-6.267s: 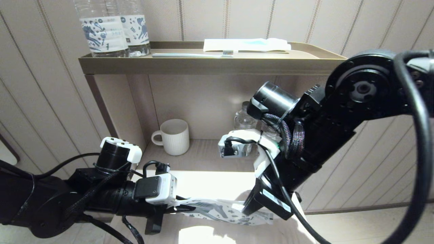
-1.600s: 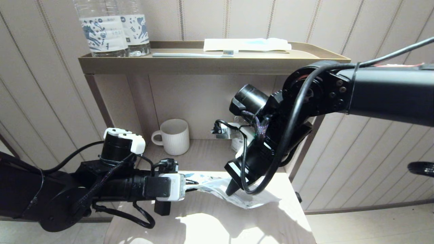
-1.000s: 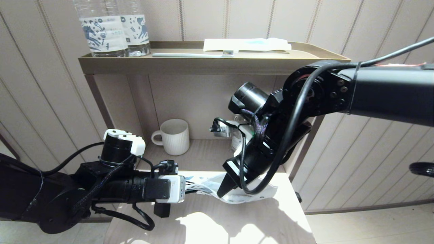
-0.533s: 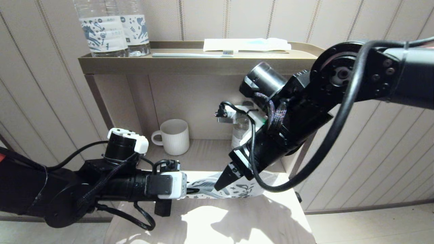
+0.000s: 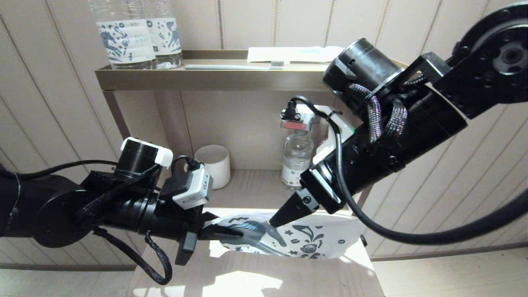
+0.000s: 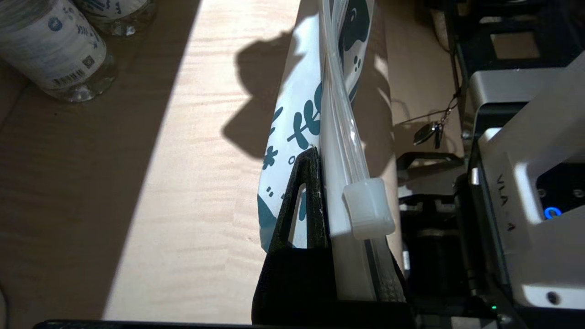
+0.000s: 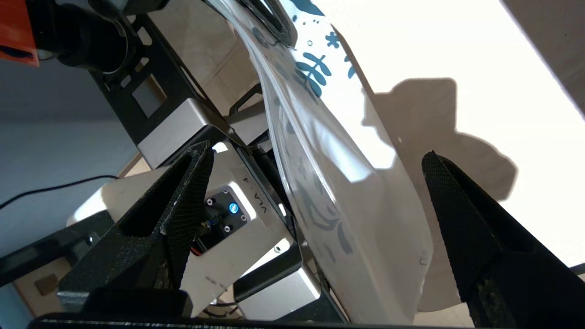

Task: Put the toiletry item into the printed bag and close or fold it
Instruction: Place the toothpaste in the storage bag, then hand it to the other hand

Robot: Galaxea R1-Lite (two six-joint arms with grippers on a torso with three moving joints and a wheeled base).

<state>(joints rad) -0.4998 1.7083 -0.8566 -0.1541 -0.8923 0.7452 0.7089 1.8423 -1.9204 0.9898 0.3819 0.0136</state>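
Observation:
The printed bag, white with a blue horse and doodles, hangs stretched on edge just above the pale table. My left gripper is shut on its left end; in the left wrist view the fingers pinch the zip strip beside the clear slider. My right gripper is open over the bag's upper edge, and in the right wrist view the bag passes between its wide-apart fingers untouched. A pale toothbrush and a white packet lie on the top shelf.
Two water bottles with blue horse labels stand at the top shelf's left end. In the niche below are a white ribbed mug and two clear bottles. The shelf's brown rim passes behind the right arm at its right end.
The right arm rose and swung right, and its gripper let go of the bag and opened. The left gripper turned and rose a little. The crumpled bag now hangs spread out and higher.

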